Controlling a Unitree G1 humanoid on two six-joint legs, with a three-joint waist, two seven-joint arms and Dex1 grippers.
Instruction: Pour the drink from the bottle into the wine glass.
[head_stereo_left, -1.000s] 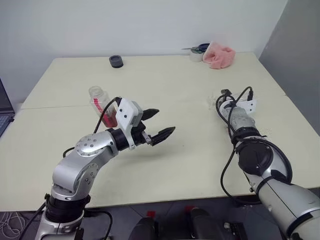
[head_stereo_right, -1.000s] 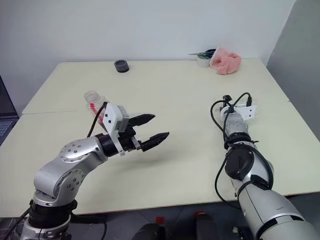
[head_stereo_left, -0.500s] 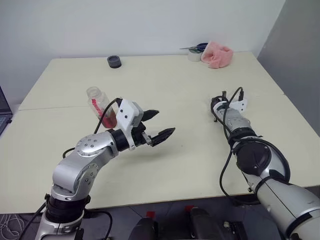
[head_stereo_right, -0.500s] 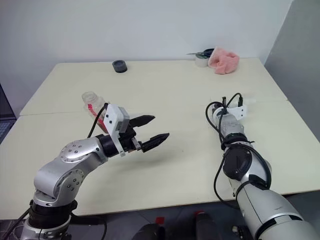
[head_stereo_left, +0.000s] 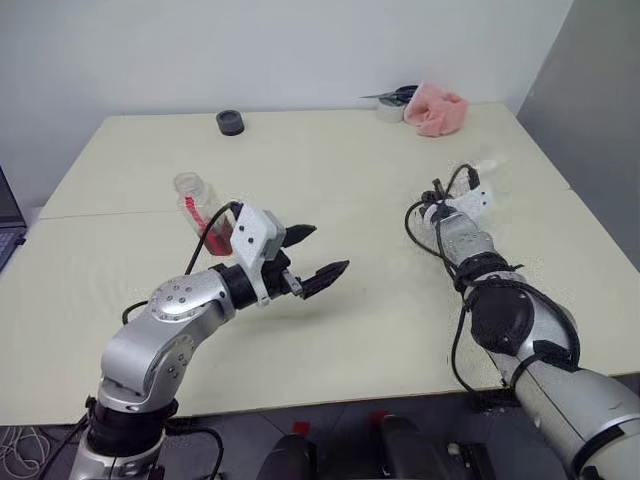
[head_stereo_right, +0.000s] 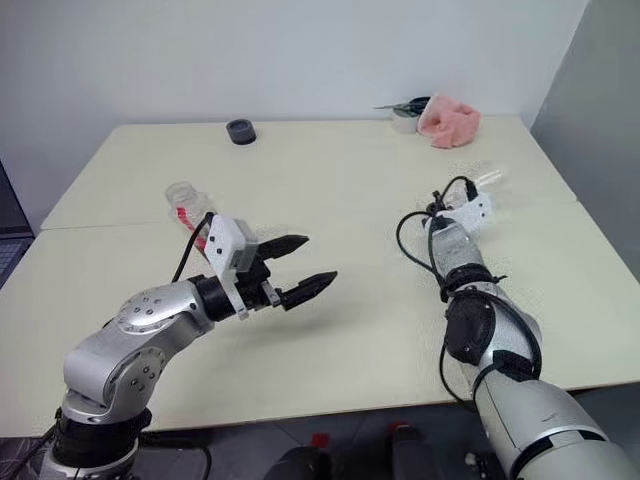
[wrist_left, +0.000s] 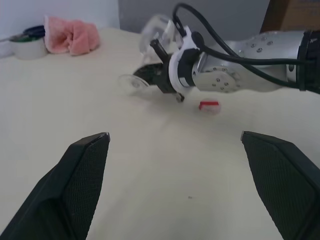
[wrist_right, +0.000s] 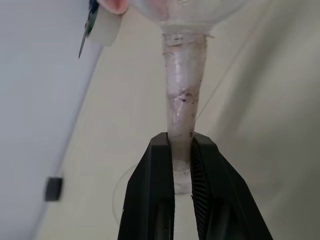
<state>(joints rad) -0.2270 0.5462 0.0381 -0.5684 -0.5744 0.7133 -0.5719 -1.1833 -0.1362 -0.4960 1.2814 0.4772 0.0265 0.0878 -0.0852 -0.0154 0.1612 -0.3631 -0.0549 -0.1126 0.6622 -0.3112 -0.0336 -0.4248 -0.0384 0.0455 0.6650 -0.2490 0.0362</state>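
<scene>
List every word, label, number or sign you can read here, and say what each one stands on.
None can be read.
bottle: its red label strip may carry print, but it is too small to make out.
cardboard box: faint marks at its top edge, too blurred to read.
wine glass, red cap, roll of tape, pink cloth: no text seen.

The two head views looked forward and down over the wide cream-coloured table (head_stereo_left: 360, 180), sharing nearly the same scene. The left wrist view faced low across the tabletop toward the other arm. The right wrist view sat close against the clear stemmed wine glass (wrist_right: 182, 105).
</scene>
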